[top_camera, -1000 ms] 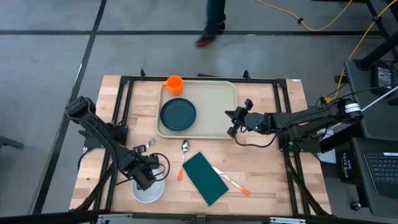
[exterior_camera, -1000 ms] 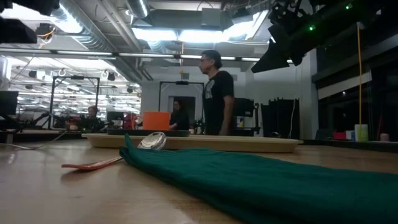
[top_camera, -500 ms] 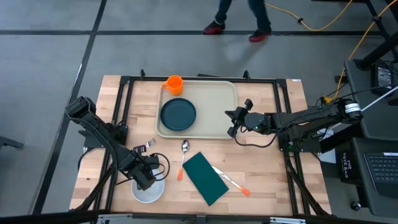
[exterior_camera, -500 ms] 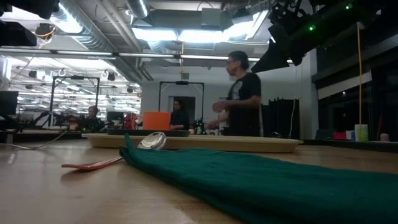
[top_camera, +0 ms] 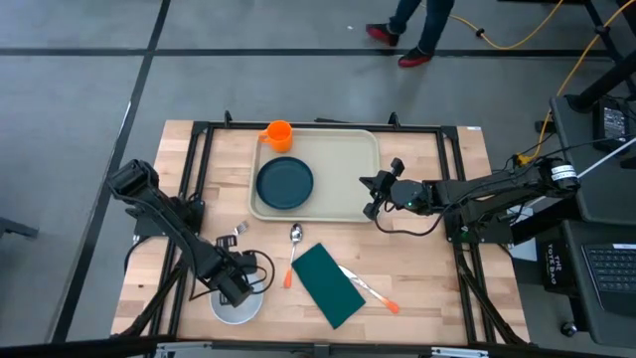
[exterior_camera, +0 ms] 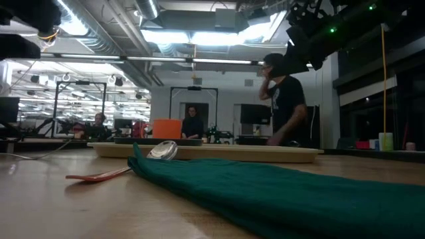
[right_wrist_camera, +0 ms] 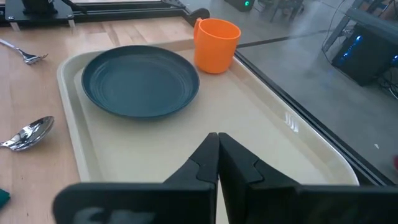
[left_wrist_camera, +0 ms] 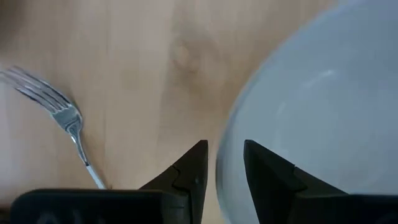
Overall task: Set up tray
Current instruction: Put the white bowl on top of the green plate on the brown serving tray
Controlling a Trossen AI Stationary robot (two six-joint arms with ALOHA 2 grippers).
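Cream tray [top_camera: 338, 174] lying flat at the far middle of the desk [top_camera: 437, 268], with a dark round plate [top_camera: 285, 183] inside its left part and an orange cup [top_camera: 278, 134] at its far left corner, apparently just inside the rim. Left end effector [top_camera: 237, 289] low over the near left of the desk at a white bowl [top_camera: 237, 305]; fingers [left_wrist_camera: 186, 174] set narrowly on either side of the bowl's rim, so probably about to grip that rim for a lift, but not gripping it yet. Fork [top_camera: 231, 235] lying on bare wood just beside that arm, untouched. Right end effector [top_camera: 373, 194] with fingers pressed fully together and holding nothing, parked at the tray's right edge, likely waiting clear of the left arm's path. Spoon [top_camera: 294, 244], dark green napkin [top_camera: 326, 283] and one more orange-handled utensil [top_camera: 366, 288] still on the desk in front of the tray, suggesting setup is only partly done. A person [exterior_camera: 282, 99] walking in the room beyond the desk.
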